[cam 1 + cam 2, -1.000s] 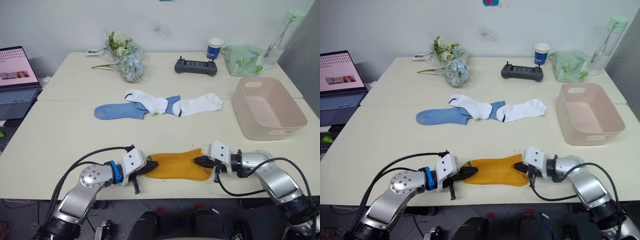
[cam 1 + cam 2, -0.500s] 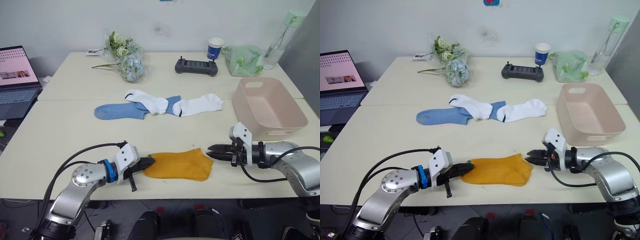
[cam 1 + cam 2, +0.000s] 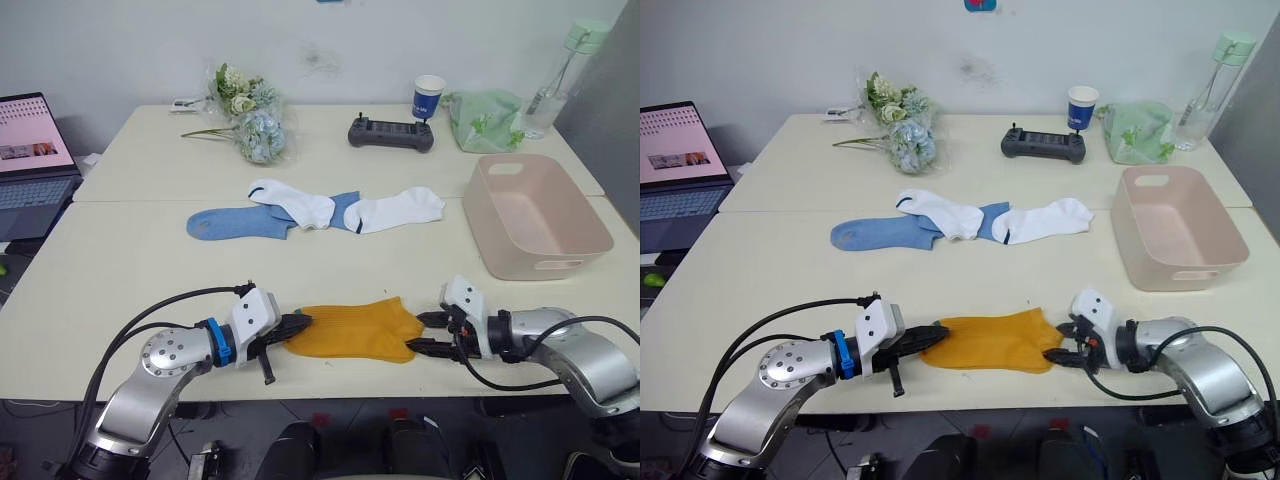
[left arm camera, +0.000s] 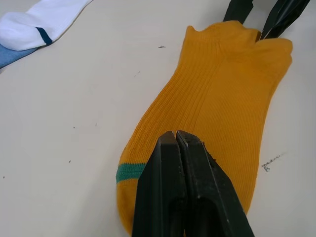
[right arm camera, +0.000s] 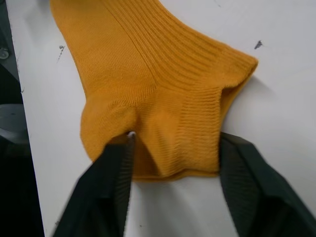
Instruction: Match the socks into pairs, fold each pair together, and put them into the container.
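Left eye view shows a mustard-yellow sock [image 3: 352, 330] lying flat near the front edge of the counter [image 3: 130, 260], with a claw at each end. The left claw [image 3: 296, 325] has its two black fingers pressed together just above the toe end of that sock, beside a green stripe that the left wrist view shows across the fabric. The right claw [image 3: 428, 333] is spread, one finger on either side of the sock's cuff end; in the right wrist view the fingers [image 5: 106, 192] flank the ribbed cuff, and whether they touch the fabric cannot be told. Farther back on the counter lie a light blue sock [image 3: 235, 221] and two white socks [image 3: 293, 203] with dark trim, overlapping in a loose row, with more blue cloth showing between the white ones. The pale pink container [image 3: 534, 213] sits on the robot's right, well apart from the yellow sock, and holds nothing visible. Behind it are a green cloth bag [image 3: 487, 118], a paper cup [image 3: 430, 97], a bottle [image 3: 561, 76], a black controller [image 3: 391, 132] and a bunch of flowers [image 3: 248, 118]; a laptop [image 3: 32, 150] stands off to the left.
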Robot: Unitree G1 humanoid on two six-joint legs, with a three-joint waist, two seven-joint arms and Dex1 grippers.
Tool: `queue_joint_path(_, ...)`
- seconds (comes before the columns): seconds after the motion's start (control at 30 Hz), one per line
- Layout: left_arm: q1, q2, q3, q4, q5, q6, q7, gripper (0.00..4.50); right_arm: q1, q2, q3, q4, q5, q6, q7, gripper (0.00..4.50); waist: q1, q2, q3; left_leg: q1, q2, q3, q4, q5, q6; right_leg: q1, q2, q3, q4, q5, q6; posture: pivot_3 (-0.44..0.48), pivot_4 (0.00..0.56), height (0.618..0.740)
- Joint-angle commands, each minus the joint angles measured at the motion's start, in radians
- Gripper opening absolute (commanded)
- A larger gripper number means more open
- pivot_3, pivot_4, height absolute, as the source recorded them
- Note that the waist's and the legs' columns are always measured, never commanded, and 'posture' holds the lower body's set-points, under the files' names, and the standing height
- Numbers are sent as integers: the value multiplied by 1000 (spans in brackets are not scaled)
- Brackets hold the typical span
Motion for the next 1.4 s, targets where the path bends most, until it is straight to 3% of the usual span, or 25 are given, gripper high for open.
queue_joint_path(0.03, -19, 0, 19, -33, -12, -5, 3, 0, -26, 0, -1, 4, 13, 28, 5, 1009, 1, 0, 0, 0, 0, 0, 0, 0, 0, 0, 0, 0, 0, 0, 0, 0, 150, 740)
queue_joint_path(0.13, -41, 6, 11, -41, -25, 9, -14, 0, -63, -26, -25, 25, 38, 51, 43, 102, 1, 0, 0, 0, 0, 0, 0, 0, 0, 0, 0, 0, 0, 0, 0, 0, 150, 740)
queue_joint_path(0.17, -48, 7, 8, -43, -27, 14, -18, 0, -72, -34, -27, 30, 43, 54, 55, 46, 1, 0, 0, 0, 0, 0, 0, 0, 0, 0, 0, 0, 0, 0, 0, 0, 150, 740)
queue_joint_path(0.37, -155, -41, -115, -8, -20, 53, -78, 0, -225, -121, -11, 169, 60, 41, 219, 46, 1, 0, 0, 0, -1, 1, 0, 0, 0, 0, 0, 0, 0, 0, 0, 0, 150, 740)
queue_joint_path(0.67, -358, -169, -280, 239, 84, 43, -110, 0, -325, -137, 39, 293, 36, 10, 347, 46, 0, 0, 1, -1, 0, 0, 1, 0, 0, 0, 0, -2, -1, 0, 0, 0, 150, 740)
queue_joint_path(0.9, -396, -196, -358, 372, 179, 35, -114, 0, -336, -105, -19, 220, 160, 155, 347, 46, 0, 0, 1, -2, 0, 0, 1, 0, 0, 0, 0, -2, 0, 0, 0, 0, 150, 740)
queue_joint_path(1.07, -398, -210, -364, 395, 185, 37, -120, 0, -361, -5, -94, 156, 314, 329, 261, 46, 2, 0, 0, -1, -1, -1, 2, 0, 0, 1, -1, -2, 0, 0, 0, 0, 150, 740)
queue_joint_path(1.2, -377, -202, -337, 363, 164, 45, -117, 0, -366, 110, -138, 122, 412, 428, 163, 46, 2, -1, 0, -1, -1, -1, 2, 0, 0, 1, -1, -2, 0, 0, 0, 0, 150, 740)
queue_joint_path(1.4, -319, -149, -239, 214, 85, 117, -128, 0, -359, 200, -95, 110, 406, 423, 86, 46, -4, -1, 0, -1, 0, -1, 1, 0, 0, 0, -1, -1, 0, 0, 0, 0, 150, 740)
